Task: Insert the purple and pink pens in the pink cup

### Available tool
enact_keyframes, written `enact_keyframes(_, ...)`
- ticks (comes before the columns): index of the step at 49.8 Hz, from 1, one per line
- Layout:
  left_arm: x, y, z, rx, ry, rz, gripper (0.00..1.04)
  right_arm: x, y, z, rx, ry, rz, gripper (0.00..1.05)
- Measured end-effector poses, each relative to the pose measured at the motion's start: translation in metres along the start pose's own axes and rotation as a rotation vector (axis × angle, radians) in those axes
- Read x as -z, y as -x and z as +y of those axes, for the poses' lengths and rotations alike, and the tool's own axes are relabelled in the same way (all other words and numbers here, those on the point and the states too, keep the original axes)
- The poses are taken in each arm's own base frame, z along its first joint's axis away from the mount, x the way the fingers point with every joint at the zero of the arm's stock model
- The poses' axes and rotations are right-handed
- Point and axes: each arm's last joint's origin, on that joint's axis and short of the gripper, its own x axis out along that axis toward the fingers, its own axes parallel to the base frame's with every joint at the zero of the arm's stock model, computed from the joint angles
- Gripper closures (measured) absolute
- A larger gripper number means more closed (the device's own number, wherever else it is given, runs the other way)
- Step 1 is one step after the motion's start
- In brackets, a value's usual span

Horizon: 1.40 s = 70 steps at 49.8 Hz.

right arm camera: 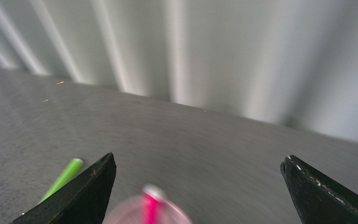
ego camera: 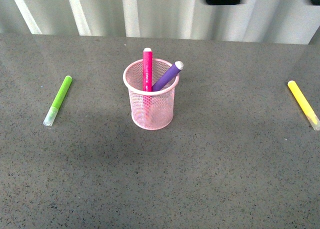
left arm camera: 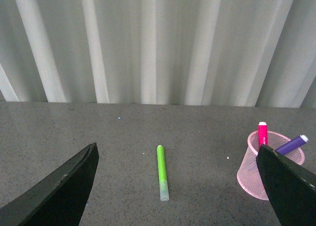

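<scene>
The pink cup (ego camera: 151,101) stood upright near the middle of the grey table (ego camera: 160,179). Both pens were inside it: the pink pen (ego camera: 147,69) stood nearly straight up against the far side of the rim, and the purple pen (ego camera: 167,76) leaned toward the right, its pale end resting over the rim. Some small print ran along the pink pen's barrel, too small to read.

A green marker (ego camera: 59,99) lay flat well to the left of the cup, and a yellow marker (ego camera: 303,104) lay flat at the far right edge.

The left gripper (left arm camera: 173,186) was spread wide and held nothing. The right gripper (right arm camera: 198,186) was likewise wide apart and empty, above the cup in a blurred picture.
</scene>
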Motion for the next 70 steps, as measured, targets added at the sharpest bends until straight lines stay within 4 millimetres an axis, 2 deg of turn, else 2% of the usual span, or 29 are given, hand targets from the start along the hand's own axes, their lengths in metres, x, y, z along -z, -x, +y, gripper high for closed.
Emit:
enact_keyframes(4, 0.000, 0.000, 0.000, 0.000, 0.000, 0.000, 0.07, -0.001, 0.034, -0.022, 0.069, -0.009, 0.014, 0.07)
enact_keyframes(6, 0.000, 0.000, 0.000, -0.001, 0.000, 0.000, 0.07, -0.005, 0.045, -0.027, 0.082, -0.023, -0.018, 0.07)
enact_keyframes(10, 0.000, 0.000, 0.000, 0.001, 0.000, 0.000, 0.07, -0.011, 0.051, -0.028, 0.074, -0.035, -0.050, 0.07)
enact_keyframes(13, 0.000, 0.000, 0.000, 0.000, 0.000, 0.000, 0.07, -0.008, 0.049, -0.028, 0.093, -0.024, -0.061, 0.09)
enact_keyframes(17, 0.000, 0.000, 0.000, -0.002, 0.000, 0.000, 0.07, 0.007, 0.057, -0.040, 0.161, -0.007, -0.229, 0.28)
enact_keyframes(20, 0.000, 0.000, 0.000, -0.003, 0.000, 0.000, 0.07, 0.015, 0.069, -0.054, 0.179, 0.001, -0.273, 0.42)
enact_keyframes(27, 0.000, 0.000, 0.000, 0.000, 0.000, 0.000, 0.07, 0.030, 0.084, -0.071, 0.195, 0.008, -0.278, 0.65)
enact_keyframes(38, 0.000, 0.000, 0.000, 0.000, 0.000, 0.000, 0.07, 0.047, 0.099, -0.085, 0.184, 0.017, -0.272, 1.01)
enact_keyframes(60, 0.000, 0.000, 0.000, 0.000, 0.000, 0.000, 0.07, 0.072, 0.129, -0.109, 0.192, 0.017, -0.275, 1.01)
enact_keyframes(70, 0.000, 0.000, 0.000, 0.000, 0.000, 0.000, 0.07, 0.076, 0.134, -0.109, 0.198, 0.018, -0.297, 1.01)
